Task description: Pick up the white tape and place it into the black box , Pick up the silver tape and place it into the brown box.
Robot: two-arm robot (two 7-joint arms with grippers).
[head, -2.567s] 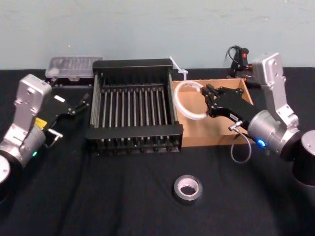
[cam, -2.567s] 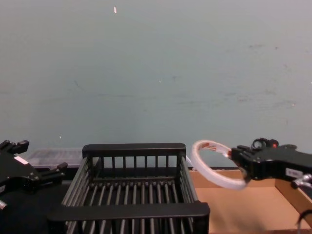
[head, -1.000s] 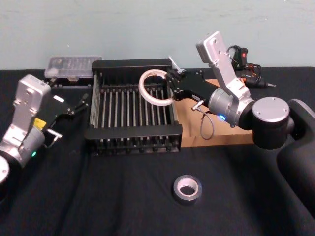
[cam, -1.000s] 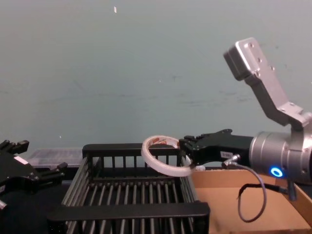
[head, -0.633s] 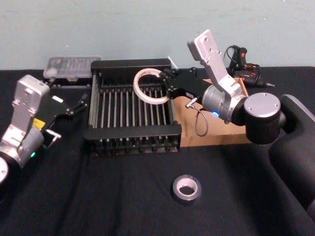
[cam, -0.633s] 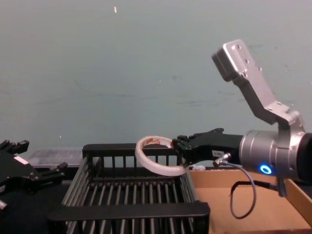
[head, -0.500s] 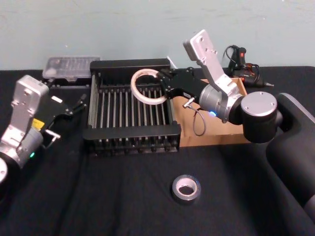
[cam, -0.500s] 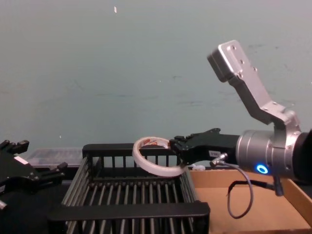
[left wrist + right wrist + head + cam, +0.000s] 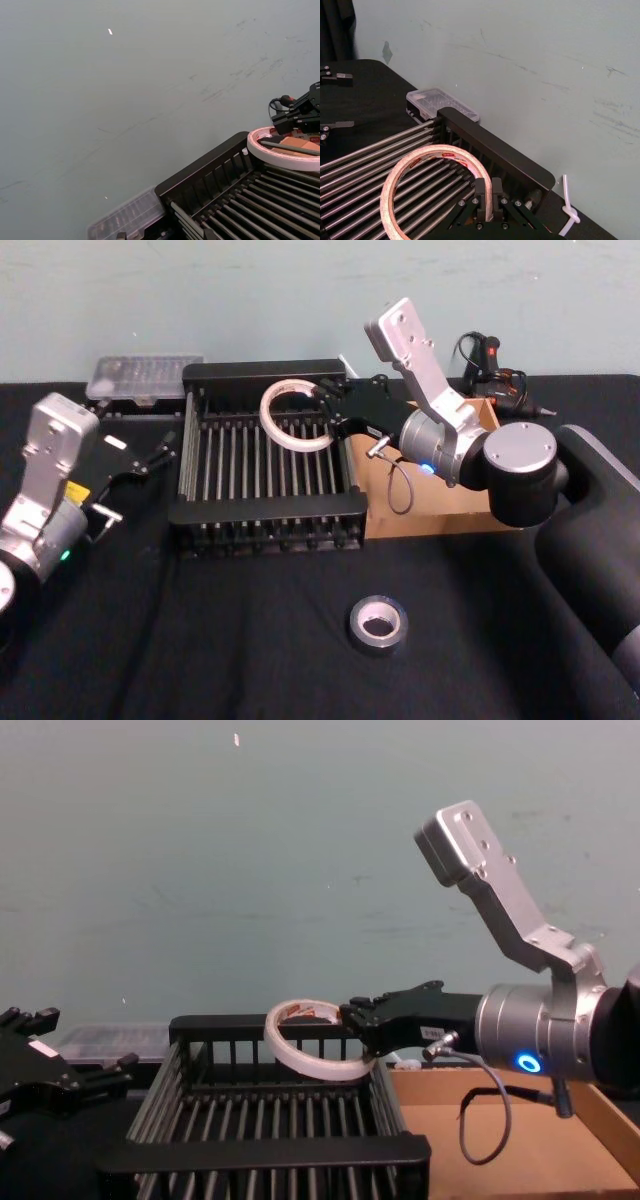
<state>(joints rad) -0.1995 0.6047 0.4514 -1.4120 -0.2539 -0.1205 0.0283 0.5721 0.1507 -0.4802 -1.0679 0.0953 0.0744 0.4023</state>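
**White tape held over the black box**

Your right gripper (image 9: pixel 332 420) is pinching the white tape (image 9: pixel 291 417) by its rim, fingers pressed on either side of the band, as the right wrist view shows (image 9: pixel 487 200). The roll hangs above the slatted floor of the black box (image 9: pixel 270 508), toward the far right corner, clear of the bars; from the chest view it sits about level with the far rim (image 9: pixel 308 1038). Red-orange print shows on its inner face.

The silver tape (image 9: pixel 378 625) lies flat on the black tablecloth (image 9: pixel 200 640), in front of both boxes and well apart from them. The brown box (image 9: pixel 440 510) stands just beside the black box on the right, partly covered by your right arm.

Your left gripper (image 9: pixel 160 452) is parked left of the black box, fingers spread and holding nothing. A clear plastic case (image 9: pixel 140 375) rests behind it near the wall.
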